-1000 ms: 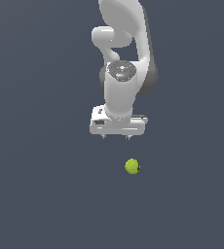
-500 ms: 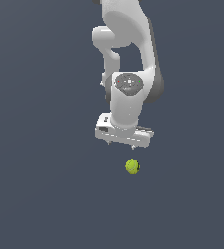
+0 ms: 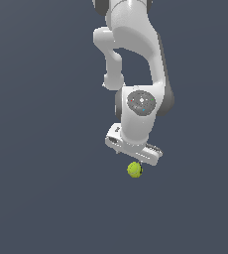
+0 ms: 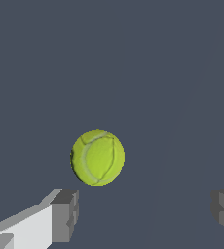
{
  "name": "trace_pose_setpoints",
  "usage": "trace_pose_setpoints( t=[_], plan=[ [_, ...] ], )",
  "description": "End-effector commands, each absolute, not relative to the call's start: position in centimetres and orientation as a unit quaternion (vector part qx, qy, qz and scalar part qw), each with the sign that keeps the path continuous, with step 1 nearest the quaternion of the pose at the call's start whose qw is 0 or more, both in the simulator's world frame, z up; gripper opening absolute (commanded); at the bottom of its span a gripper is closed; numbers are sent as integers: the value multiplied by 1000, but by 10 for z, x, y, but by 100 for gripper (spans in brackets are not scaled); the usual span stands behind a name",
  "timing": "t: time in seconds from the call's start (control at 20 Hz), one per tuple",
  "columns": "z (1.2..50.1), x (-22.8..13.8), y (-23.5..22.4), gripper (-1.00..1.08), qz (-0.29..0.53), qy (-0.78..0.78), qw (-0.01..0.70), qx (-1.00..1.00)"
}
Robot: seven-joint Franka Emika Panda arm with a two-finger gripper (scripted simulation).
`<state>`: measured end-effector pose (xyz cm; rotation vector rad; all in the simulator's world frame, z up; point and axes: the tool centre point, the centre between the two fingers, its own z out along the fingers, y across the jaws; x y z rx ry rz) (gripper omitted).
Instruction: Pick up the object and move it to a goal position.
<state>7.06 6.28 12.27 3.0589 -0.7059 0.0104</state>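
Lowering since a second ago, the white Panda arm is bringing its gripper down from well above the tennis ball to just over it, while the ball itself is sitting where it was before. Over the same second the gripper body is turning about its upright axis, so that its end toward the exterior view's right is now showing lower in that view than the other end. In the wrist view the gripper is standing open, with its two grey fingertips set wide apart and nothing held between them. The yellow-green ball, crossed by faint dark seam lines, is lying ahead of the fingertips and nearer to one finger than to the other, touching neither; whether it is already sitting between the fingers or just beyond their tips is not something the pictures are settling. In the exterior view the ball is showing directly beneath the gripper body, nearly touching its underside, with a small dark finger part peeking out at the ball's side toward the exterior view's right. No container is appearing in either view. The ball is resting on a plain dark blue-grey surface, flat and unmarked, which is filling the whole background of both views with no edge, wall or horizon to be made out.
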Motion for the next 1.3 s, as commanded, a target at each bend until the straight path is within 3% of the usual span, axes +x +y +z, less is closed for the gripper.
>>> trace_pose_setpoints(
  t=[0.0,1.25],
  plan=[
    [116,76,70,100,3,-254,1,967],
    [76,93,93,100,0,-347,0,938]
  ],
)
